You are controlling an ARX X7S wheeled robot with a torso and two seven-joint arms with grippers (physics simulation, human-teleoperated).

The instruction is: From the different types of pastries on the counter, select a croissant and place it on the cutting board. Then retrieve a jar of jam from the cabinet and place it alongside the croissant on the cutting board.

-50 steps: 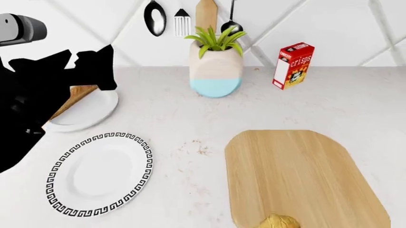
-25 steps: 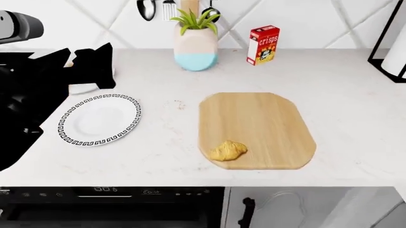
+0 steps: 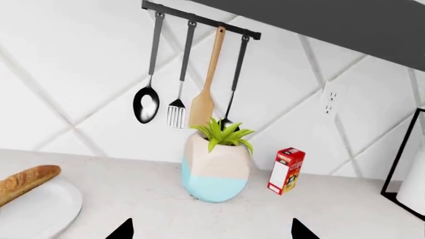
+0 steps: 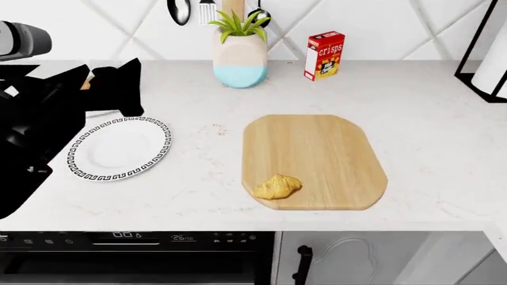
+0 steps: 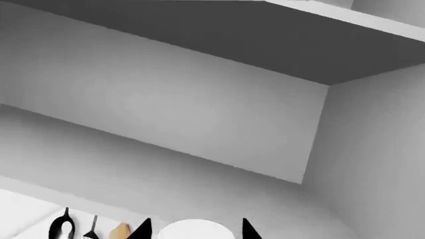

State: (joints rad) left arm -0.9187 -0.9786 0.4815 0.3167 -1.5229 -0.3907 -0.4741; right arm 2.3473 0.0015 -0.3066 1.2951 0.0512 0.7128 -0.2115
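Left wrist view: your left end effector [image 3: 207,234] shows only two dark fingertips, spread wide with nothing between them. Ahead of it are the plant vase [image 3: 216,167] and crisps box [image 3: 286,171] on the counter [image 3: 319,211]; the baguette loaf [image 3: 25,182] lies off to one side on a white plate [image 3: 37,211].

Head view: the croissant [image 4: 276,186] sits on the cutting board [image 4: 317,157], well apart from your left end effector [image 4: 119,83].

Right wrist view: the right end effector [image 5: 192,230] is holding the jam jar by its white lid, pointing up at cabinet walls [image 5: 199,124].

The counter [image 4: 198,178] carries cutting board [image 4: 333,148], patterned plate [image 4: 119,148], planter [image 4: 239,56], crisps box [image 4: 324,55], seemingly.
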